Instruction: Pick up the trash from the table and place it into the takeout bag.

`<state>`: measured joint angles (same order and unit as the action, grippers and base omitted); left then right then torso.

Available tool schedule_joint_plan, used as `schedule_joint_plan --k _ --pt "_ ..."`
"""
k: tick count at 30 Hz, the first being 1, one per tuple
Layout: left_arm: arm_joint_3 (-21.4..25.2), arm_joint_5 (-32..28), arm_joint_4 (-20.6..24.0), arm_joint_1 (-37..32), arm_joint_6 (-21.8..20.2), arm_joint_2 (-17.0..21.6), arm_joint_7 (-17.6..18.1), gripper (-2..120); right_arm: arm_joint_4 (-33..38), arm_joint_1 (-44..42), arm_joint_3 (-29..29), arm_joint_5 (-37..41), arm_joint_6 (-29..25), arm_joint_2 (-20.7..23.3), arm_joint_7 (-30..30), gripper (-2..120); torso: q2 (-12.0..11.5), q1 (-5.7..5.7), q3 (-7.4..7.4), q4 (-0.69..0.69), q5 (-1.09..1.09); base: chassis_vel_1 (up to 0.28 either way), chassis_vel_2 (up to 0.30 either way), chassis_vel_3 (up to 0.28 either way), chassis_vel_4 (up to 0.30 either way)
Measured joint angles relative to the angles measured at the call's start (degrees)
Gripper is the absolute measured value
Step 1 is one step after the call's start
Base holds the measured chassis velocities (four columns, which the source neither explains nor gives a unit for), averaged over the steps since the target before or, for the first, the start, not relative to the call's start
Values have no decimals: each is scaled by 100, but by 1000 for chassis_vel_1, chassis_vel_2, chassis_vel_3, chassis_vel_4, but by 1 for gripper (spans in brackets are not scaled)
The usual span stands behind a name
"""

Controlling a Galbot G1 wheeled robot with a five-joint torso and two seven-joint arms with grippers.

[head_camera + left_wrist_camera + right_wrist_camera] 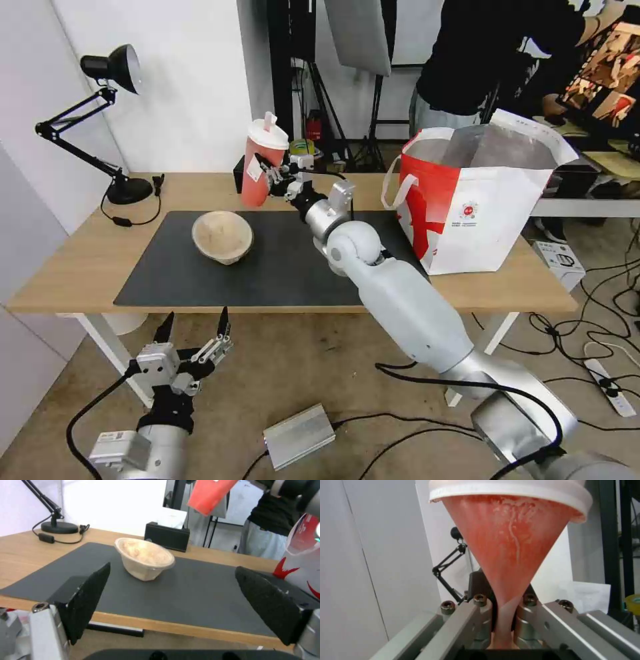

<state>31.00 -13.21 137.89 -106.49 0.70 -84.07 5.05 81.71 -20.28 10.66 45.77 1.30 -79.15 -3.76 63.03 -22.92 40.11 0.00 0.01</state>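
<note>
R gripper (275, 175) is clamped on the red cup (261, 167) w/ white lid, low on its side wall — the wall pinches flat between the fingers (480, 615) in the wrist view, so it looks thin and soft. Cup is off the table (60, 267), tilted, above the black tissue box (166, 536); prob. being carried toward the takeout bag (480, 200), which stands open on the table's right end. Beige paper bowl (223, 237) sits upright on the grey mat (280, 273). L gripper (193, 337) waits below the front edge, fingers apart — idle.
</note>
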Motion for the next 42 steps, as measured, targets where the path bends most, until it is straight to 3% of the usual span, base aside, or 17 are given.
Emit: schedule_joint_plan --k 27,42 --pt "-109 132 14 -45 14 -94 -34 100 897 -302 -380 265 -35 1225 22 4 0 0 0 0 0 0 0 0 0" --pt "-121 132 3 -37 15 -25 -39 100 889 -2 -633 518 -24 1676 9 4 0 0 0 1 0 0 0 0 0"
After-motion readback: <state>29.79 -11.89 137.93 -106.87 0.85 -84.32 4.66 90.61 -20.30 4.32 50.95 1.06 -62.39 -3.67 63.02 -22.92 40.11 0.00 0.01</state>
